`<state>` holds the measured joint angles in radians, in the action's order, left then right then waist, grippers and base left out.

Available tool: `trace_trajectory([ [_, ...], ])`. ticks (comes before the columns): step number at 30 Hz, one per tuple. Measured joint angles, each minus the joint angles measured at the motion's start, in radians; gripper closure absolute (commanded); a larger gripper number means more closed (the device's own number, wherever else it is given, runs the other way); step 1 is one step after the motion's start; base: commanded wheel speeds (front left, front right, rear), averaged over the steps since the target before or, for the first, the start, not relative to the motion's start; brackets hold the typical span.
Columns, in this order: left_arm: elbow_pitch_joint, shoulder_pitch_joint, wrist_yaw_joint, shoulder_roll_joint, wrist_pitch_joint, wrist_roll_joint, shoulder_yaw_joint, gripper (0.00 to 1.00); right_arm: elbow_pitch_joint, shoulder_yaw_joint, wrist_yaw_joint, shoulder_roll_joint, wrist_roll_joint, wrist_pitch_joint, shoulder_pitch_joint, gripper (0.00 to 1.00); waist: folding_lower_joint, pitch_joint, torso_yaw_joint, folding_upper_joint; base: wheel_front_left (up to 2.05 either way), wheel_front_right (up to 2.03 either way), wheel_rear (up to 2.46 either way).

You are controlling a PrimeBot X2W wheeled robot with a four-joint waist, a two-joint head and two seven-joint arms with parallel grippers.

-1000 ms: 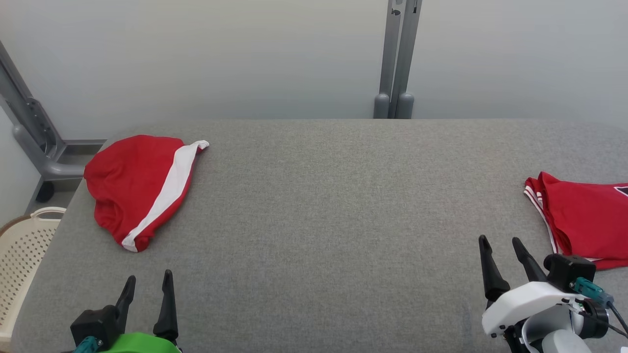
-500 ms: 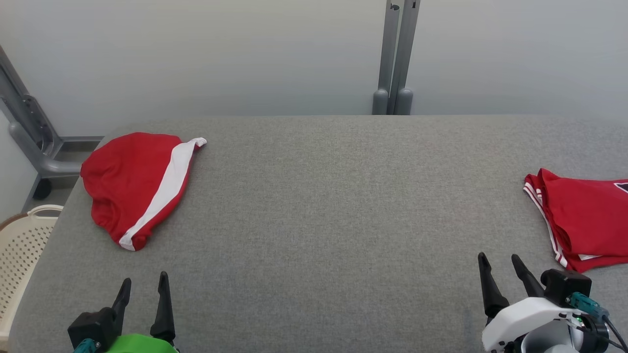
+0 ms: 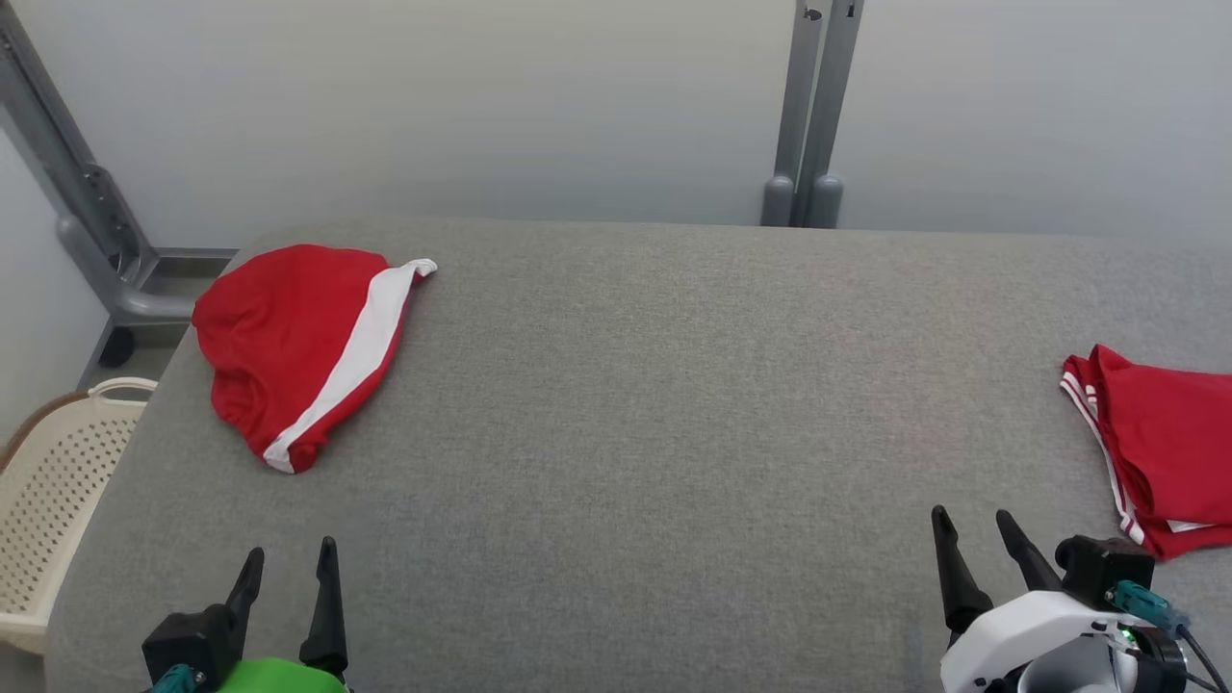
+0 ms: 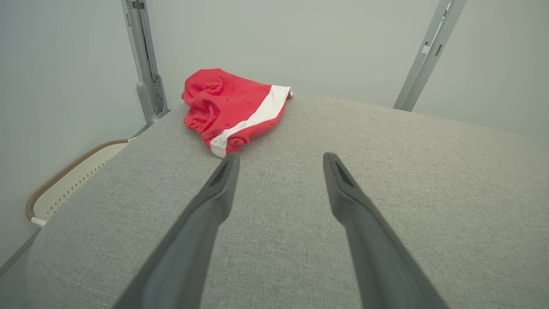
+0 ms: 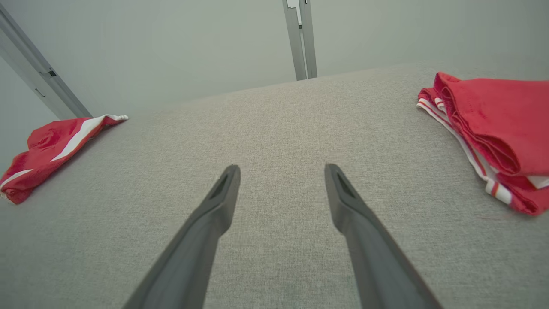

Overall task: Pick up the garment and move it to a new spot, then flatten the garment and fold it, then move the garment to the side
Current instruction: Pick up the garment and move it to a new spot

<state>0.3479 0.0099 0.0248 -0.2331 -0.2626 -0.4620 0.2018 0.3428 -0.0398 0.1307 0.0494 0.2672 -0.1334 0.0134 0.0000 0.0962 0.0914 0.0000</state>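
Note:
A bunched red garment with a white stripe lies at the far left of the grey table; the same garment shows ahead of my left fingers, and it sits at the left edge of the right wrist view. My left gripper hovers open near the front left edge, well short of it, and its empty span faces the cloth. Over the front right hangs my right gripper, open and empty, its gap above bare table.
A folded red garment with white trim lies at the table's right edge, close to my right gripper, and shows as a stack. A cream perforated basket stands left of the table. Grey metal posts rise behind it.
The whole head view has shifted, so the camera has turned a little to the left. Both garments lie as before and both grippers stay open and low.

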Motion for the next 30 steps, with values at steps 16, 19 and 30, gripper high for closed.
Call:
trace_trajectory([
  [16, -0.028, 0.011, 0.013, -0.036, 0.03, 0.004, 0.005, 0.0, 0.019, 0.027, 0.0, 0.0, 0.026, -0.042, -0.009, 0.0, 0.0, 0.005, 0.19, 0.0, 0.0, 0.0, 0.0],
  [19, -0.036, 0.02, 0.015, -0.044, 0.037, 0.004, 0.004, 0.0, 0.028, 0.033, 0.0, 0.0, 0.03, -0.05, -0.01, 0.0, 0.0, 0.007, 0.23, 0.0, 0.0, 0.0, 0.0],
  [30, -0.072, 0.04, 0.033, -0.064, 0.045, -0.005, -0.01, 0.0, 0.051, 0.076, 0.0, -0.001, -0.003, -0.067, 0.015, 0.0, 0.0, 0.006, 0.353, 0.0, 0.0, 0.0, 0.0],
])
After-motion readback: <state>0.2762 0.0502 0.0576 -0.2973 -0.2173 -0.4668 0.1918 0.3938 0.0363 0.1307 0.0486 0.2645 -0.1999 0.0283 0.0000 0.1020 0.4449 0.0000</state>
